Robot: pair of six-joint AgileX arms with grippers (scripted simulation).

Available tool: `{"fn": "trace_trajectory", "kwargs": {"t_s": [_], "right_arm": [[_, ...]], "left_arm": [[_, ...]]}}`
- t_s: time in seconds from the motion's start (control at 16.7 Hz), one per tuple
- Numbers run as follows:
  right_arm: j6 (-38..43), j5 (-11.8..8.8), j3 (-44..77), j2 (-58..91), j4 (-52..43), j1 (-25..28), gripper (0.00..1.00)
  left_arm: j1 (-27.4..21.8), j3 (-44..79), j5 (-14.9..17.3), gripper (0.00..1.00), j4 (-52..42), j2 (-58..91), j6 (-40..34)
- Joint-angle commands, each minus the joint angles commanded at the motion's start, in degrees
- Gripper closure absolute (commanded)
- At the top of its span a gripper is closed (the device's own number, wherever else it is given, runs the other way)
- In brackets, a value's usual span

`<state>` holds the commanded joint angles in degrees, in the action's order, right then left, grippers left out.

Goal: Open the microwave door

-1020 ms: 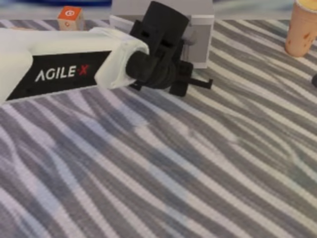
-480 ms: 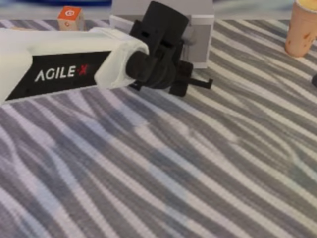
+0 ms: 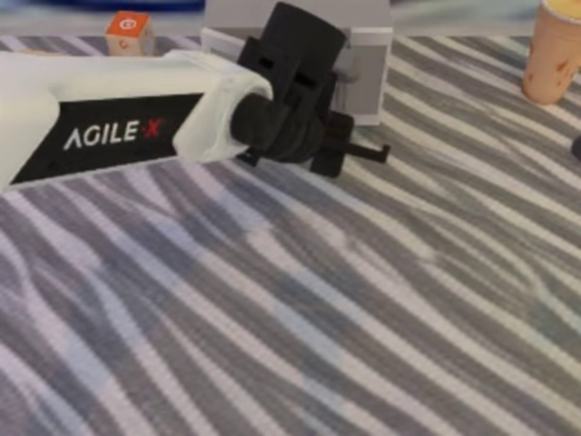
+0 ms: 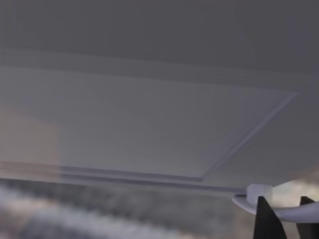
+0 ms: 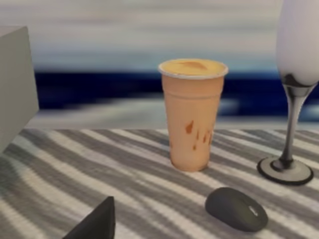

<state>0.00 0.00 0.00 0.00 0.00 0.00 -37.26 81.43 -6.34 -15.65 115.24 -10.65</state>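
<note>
The silver-grey microwave (image 3: 368,82) stands at the table's back edge, near the middle. My left arm reaches in from the left, and its gripper (image 3: 356,153) is at the microwave's front right corner. In the left wrist view the microwave door (image 4: 149,124) with its framed window fills the picture. The two dark fingers (image 4: 266,221) of my left gripper (image 4: 285,214) stand close on either side of the pale bar handle (image 4: 249,202), not shut on it. My right arm (image 3: 577,145) is parked at the right edge, and only one of its fingertips (image 5: 102,219) shows.
An orange cup (image 3: 554,50) stands at the back right, also in the right wrist view (image 5: 192,114). Beside it there are a wine glass (image 5: 296,74) and a dark mouse (image 5: 236,209). An orange cube (image 3: 129,32) sits at the back left.
</note>
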Motion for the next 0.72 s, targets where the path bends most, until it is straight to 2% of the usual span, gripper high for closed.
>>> {"fn": "trace_trajectory", "kwargs": {"t_s": [0.36, 0.72], "right_arm": [[0.0, 0.0, 0.0, 0.0, 0.0, 0.0, 0.00], [0.0, 0.0, 0.0, 0.0, 0.0, 0.0, 0.00]], "left_arm": [[1.1, -2.2, 1.4, 1.00, 0.9, -1.4, 2.5], [1.2, -2.3, 1.4, 1.00, 0.9, -1.5, 2.6]]}}
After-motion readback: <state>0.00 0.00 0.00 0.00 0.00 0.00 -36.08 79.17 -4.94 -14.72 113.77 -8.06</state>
